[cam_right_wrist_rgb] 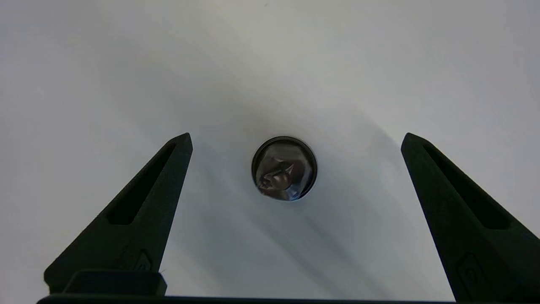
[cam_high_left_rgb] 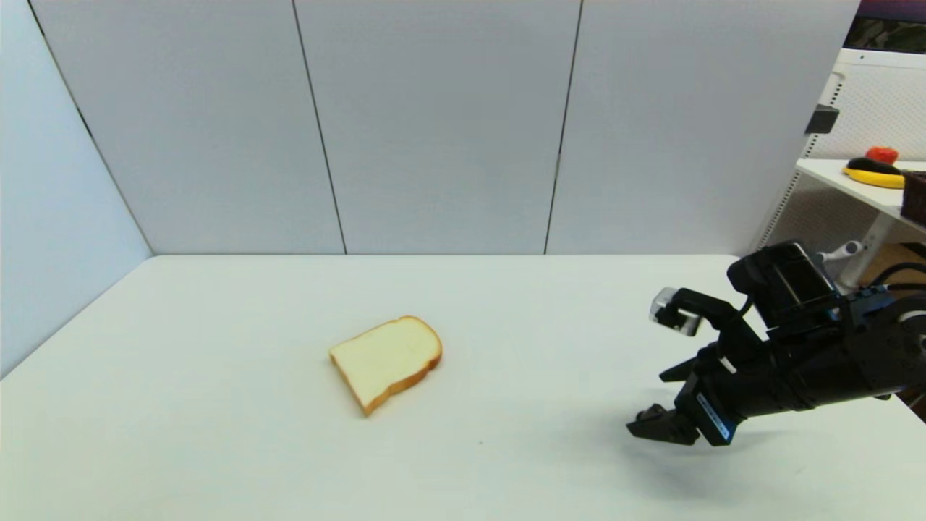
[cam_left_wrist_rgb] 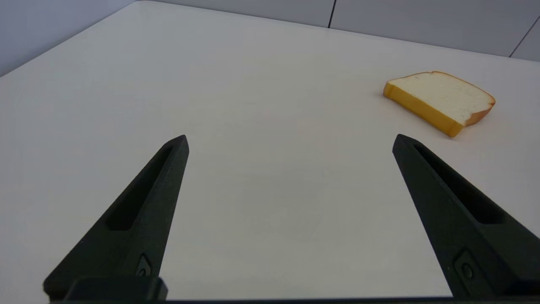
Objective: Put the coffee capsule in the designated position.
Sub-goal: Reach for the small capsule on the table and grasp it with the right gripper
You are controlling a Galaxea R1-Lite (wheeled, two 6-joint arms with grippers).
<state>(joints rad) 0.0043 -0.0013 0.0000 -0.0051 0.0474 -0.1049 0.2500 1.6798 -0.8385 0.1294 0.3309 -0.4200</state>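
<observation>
One slice of bread [cam_high_left_rgb: 386, 361] lies near the middle of the white table [cam_high_left_rgb: 217, 434] in the head view, and the right gripper [cam_high_left_rgb: 669, 376] hangs low over the table well to the right of the bread, tilted down. The capsule cannot be made out in this view; the gripper seems to hide it.

From the left wrist, the left gripper [cam_left_wrist_rgb: 290, 141] is spread wide with nothing between its fingers, and the bread [cam_left_wrist_rgb: 441, 100] sits beyond one fingertip, apart from it.

From the right wrist, the coffee capsule [cam_right_wrist_rgb: 284, 168] stands on the table straight below the camera, midway between the two widely parted fingers [cam_right_wrist_rgb: 162, 177] and touching neither. Its crumpled foil face points up.

The risk, as I judge it, is in the closing: the capsule is small, round and tapered, so fingers that meet it off-centre or too high could squeeze it out sideways or tip it. Coming down too far would jam the fingertips on the table.
</observation>
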